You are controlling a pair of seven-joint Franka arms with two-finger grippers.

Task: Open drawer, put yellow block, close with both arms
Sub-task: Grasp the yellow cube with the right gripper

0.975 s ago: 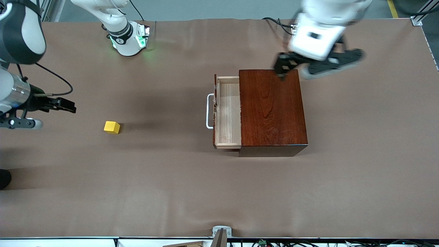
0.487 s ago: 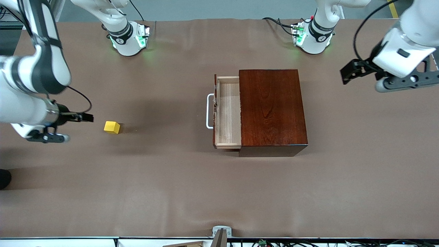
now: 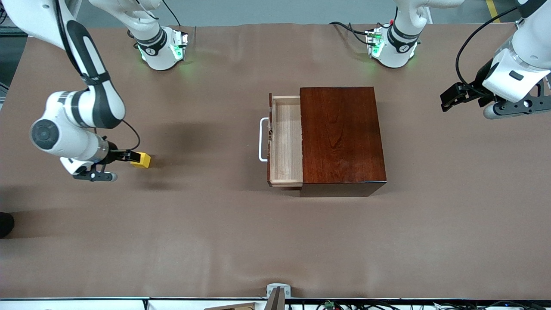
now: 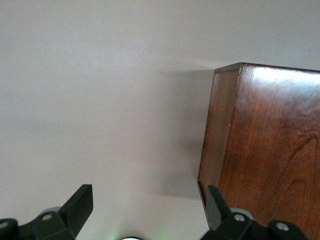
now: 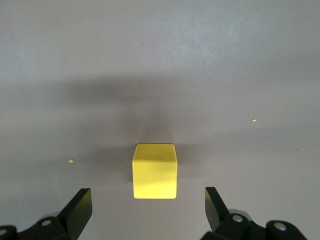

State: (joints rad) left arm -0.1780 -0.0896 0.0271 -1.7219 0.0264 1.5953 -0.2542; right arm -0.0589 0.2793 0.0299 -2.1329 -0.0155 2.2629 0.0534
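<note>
Yellow block (image 3: 142, 160) sits on the bench (image 3: 215, 241), well apart from the wooden box (image 3: 342, 140), toward the right arm's end. Drawer (image 3: 286, 140) is already out, tray bare inside, white handle (image 3: 261, 140) facing the block's way.

Key relation for you: block lies straight ahead of the right end effector (image 3: 125, 157), on its centreline. In the right wrist view the block (image 5: 154, 171) is centred btwn the two fingers (image 5: 75, 207), which stand spread wide w/ bench showing either side, so released, nothing gripped. Cube faces look roughly square to the finger line; no long axis to worry about, it's a cube. My read: you only need to push in a bit further along the same line, then clench. No yaw fix needed as far as I can tell.

Right arm is far nearer the block. Left end effector (image 3: 452, 95) hangs over bare bench at the left arm's end, clear of the box, waiting. Left wrist view shows its fingers (image 4: 80, 205) apart, released, w/ a corner of the box (image 4: 265, 150) ahead.

Hard to make out:
- front view: right fingertips overlap the block's edge; can't tell touching vs just short.
- height of fingertips over the bench not readable.
- rear parts of fingers cut off by frame edge in both wrist views.
- drawer's hidden inner part under the box top unseen.
</note>
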